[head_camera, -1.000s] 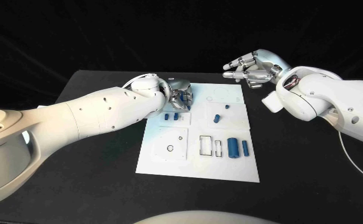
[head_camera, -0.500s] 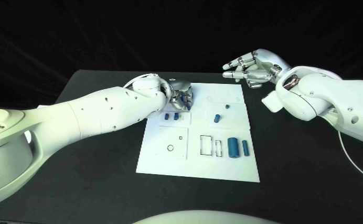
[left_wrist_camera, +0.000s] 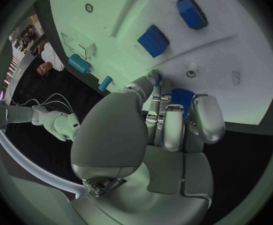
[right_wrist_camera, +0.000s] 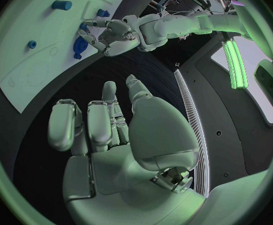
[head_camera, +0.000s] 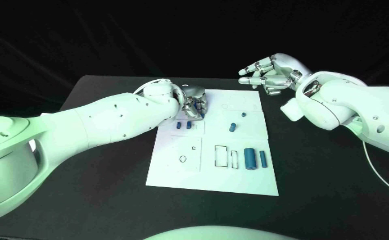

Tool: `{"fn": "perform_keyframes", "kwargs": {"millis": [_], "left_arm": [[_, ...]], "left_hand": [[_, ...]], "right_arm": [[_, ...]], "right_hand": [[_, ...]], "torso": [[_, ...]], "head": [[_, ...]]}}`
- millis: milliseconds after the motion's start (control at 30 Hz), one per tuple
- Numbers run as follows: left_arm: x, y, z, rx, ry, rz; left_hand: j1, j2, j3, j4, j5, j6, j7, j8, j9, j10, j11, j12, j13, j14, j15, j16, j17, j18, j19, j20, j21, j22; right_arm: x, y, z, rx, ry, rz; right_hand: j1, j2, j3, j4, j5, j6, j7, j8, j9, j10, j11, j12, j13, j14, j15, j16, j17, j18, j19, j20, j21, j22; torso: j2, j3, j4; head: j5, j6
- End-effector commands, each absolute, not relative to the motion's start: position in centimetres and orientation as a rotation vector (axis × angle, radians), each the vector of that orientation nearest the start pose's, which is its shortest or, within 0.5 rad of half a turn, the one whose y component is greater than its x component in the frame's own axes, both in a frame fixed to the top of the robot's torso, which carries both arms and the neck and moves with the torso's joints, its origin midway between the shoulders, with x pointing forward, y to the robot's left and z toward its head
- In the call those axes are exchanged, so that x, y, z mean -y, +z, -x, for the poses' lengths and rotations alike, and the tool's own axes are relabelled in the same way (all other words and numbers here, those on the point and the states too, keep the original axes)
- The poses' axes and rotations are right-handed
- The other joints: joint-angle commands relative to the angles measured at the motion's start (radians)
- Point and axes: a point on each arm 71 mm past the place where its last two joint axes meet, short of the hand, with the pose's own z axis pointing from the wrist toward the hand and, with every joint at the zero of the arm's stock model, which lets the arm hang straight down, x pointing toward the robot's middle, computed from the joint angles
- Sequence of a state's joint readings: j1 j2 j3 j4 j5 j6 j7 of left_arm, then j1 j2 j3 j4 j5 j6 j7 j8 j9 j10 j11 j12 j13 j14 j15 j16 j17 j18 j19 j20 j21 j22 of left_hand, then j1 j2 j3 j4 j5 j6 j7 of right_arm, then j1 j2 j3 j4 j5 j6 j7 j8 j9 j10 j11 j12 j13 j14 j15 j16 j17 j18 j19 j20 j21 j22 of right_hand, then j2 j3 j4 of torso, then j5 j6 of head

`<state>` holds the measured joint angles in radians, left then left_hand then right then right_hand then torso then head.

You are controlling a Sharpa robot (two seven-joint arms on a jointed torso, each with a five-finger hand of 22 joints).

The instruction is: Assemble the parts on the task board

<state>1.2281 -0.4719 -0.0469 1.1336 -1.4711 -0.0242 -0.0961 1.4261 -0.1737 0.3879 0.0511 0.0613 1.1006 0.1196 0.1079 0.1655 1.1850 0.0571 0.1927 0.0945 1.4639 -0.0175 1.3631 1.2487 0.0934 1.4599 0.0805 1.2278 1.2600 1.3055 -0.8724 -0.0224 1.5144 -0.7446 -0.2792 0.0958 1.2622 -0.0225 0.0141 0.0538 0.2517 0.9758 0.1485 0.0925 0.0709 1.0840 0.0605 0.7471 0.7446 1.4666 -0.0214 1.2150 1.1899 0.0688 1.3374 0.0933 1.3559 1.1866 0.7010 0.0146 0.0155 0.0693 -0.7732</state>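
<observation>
**Left hand on blue part at board's far left corner**

We see the left hand (head_camera: 193,105) at the far left corner of the white board (head_camera: 215,181), fingers (left_wrist_camera: 173,130) clamped on a blue part (left_wrist_camera: 181,97). Right hand (head_camera: 271,74) hovers off the board's far right corner, fingers loosely curled, apart, holding nothing. Other blue parts (head_camera: 253,158) lie along the board's right side near its near edge.

White task board (head_camera: 212,181) with thin dark outlines, on a black table (head_camera: 97,189), small blue parts (head_camera: 250,158) in darker and lighter blue, silver left hand (head_camera: 193,103), silver right hand (head_camera: 270,73), white arms (head_camera: 97,125)
</observation>
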Motion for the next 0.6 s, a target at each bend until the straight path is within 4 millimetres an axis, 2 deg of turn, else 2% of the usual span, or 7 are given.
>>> {"fn": "perform_keyframes", "kwargs": {"millis": [33,400,600], "left_arm": [[-11.02,-21.45,-54.19,-1.932,-0.591,-0.323],[-10.86,-21.97,-54.10,-1.946,-0.595,-0.319],[-10.90,-21.89,-54.10,-1.922,-0.616,-0.304]], "left_hand": [[-0.004,0.009,0.008,-0.001,0.003,0.003,0.002,-0.005,-0.002,0.007,0.002,-0.005,-0.002,0.037,-0.004,0.005,0.001,-0.016,0.010,-0.002,0.005,0.002],[0.006,0.021,0.039,-0.016,0.002,0.026,0.000,-0.005,-0.005,0.033,-0.002,-0.015,-0.002,0.042,-0.008,0.011,0.000,-0.020,0.014,-0.004,0.028,0.026],[0.036,0.034,0.084,-0.052,0.001,0.053,0.003,0.000,-0.005,0.064,-0.006,-0.018,0.004,0.042,-0.013,0.012,-0.003,-0.021,0.014,-0.008,0.037,0.036]], "right_arm": [[21.41,-12.83,-50.43,-1.651,1.123,-0.373],[21.36,-12.84,-50.40,-1.654,1.124,-0.371],[21.32,-12.85,-50.41,-1.655,1.125,-0.371]], "right_hand": [[0.002,0.011,-0.008,0.000,0.005,-0.008,0.000,0.005,0.000,-0.007,0.001,0.006,-0.001,0.019,0.007,-0.006,-0.001,0.018,-0.004,0.001,-0.004,-0.001],[0.002,0.013,-0.008,0.001,0.006,-0.007,0.000,0.006,0.000,-0.007,0.001,0.007,-0.002,0.019,0.007,-0.007,-0.001,0.018,-0.004,0.001,-0.004,-0.001],[0.002,0.013,-0.008,0.001,0.006,-0.007,0.000,0.006,0.000,-0.007,0.001,0.007,-0.002,0.019,0.007,-0.006,-0.001,0.018,-0.004,0.001,-0.004,-0.001]], "torso": [[0.001,-0.0001,-0.0001],[0.000,0.0000,0.0007],[0.000,-0.0007,0.0013]], "head": [[-0.001,0.000],[-0.003,-0.006],[-0.003,-0.006]]}}
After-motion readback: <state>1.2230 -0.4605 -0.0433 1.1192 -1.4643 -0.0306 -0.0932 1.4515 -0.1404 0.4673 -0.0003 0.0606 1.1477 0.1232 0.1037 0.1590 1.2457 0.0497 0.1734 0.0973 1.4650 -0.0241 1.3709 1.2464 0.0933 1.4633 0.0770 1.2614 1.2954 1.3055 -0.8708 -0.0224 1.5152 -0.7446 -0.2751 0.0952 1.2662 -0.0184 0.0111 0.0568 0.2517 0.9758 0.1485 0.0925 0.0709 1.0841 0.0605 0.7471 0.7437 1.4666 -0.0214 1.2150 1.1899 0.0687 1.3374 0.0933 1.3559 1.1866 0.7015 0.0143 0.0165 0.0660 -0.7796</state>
